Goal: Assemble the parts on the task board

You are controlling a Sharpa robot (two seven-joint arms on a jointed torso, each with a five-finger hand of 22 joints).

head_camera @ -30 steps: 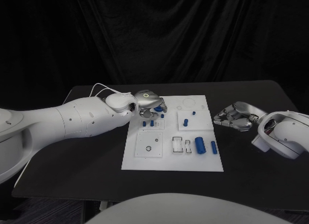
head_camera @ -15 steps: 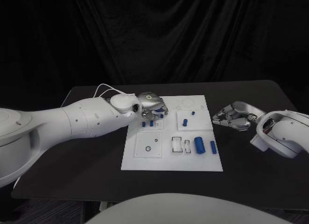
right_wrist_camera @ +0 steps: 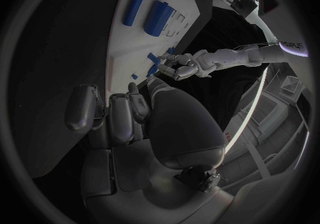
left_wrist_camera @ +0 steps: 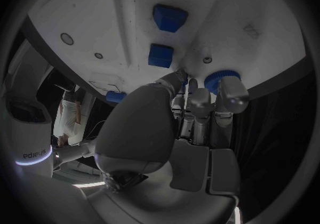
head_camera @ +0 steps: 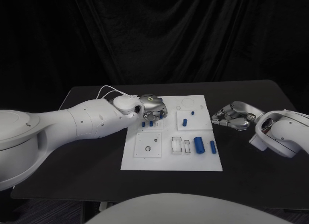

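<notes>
The white task board (head_camera: pixel 151 161) lies in the middle of the black table. My left hand (head_camera: pixel 152 108) hovers low over its far left part, fingers pointing down. In the left wrist view a blue round part (left_wrist_camera: pixel 220 78) lies behind its fingers near the board's edge. Small blue parts (head_camera: pixel 150 123) show just under that hand. Two blue block parts (left_wrist_camera: pixel 170 17) (left_wrist_camera: pixel 160 55) stand in the board beyond the fingers. A blue peg (head_camera: pixel 186 122) and two long blue parts (head_camera: pixel 200 145) lie further right. My right hand (head_camera: pixel 232 116) rests off the board's right edge, fingers curled in on nothing.
Rectangular frames (head_camera: pixel 177 144) and a square plate with a hole (head_camera: pixel 149 144) sit in the board's near half. Bare black table (head_camera: pixel 87 158) lies to the left, right and front of the board.
My left hand has shifted slightly to the right and down over the board's far left part. The right hand has stayed put.
</notes>
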